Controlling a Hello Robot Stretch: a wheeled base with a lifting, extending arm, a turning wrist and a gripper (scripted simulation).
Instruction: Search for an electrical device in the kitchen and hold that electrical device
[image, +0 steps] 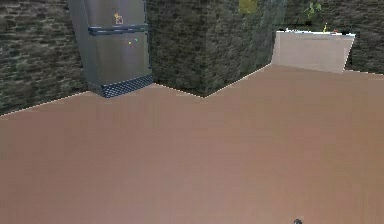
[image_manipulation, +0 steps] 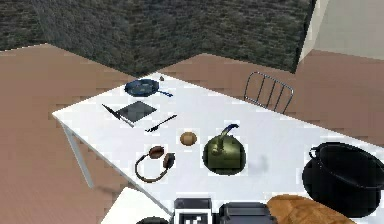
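the hand (image_manipulation: 152, 219) is barely showing at the arm side view's bottom edge; i cannot tell whether it is holding anything. a dark flat device (image_manipulation: 138, 110) is lying on the white bench (image_manipulation: 80, 125), near the blue pan (image_manipulation: 147, 87).

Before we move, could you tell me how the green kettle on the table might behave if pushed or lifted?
The green kettle looks rigid and squat, so it would probably slide rather than tip. Its glossy rounded body may be slippery; the dark handle on top seems the safer hold.
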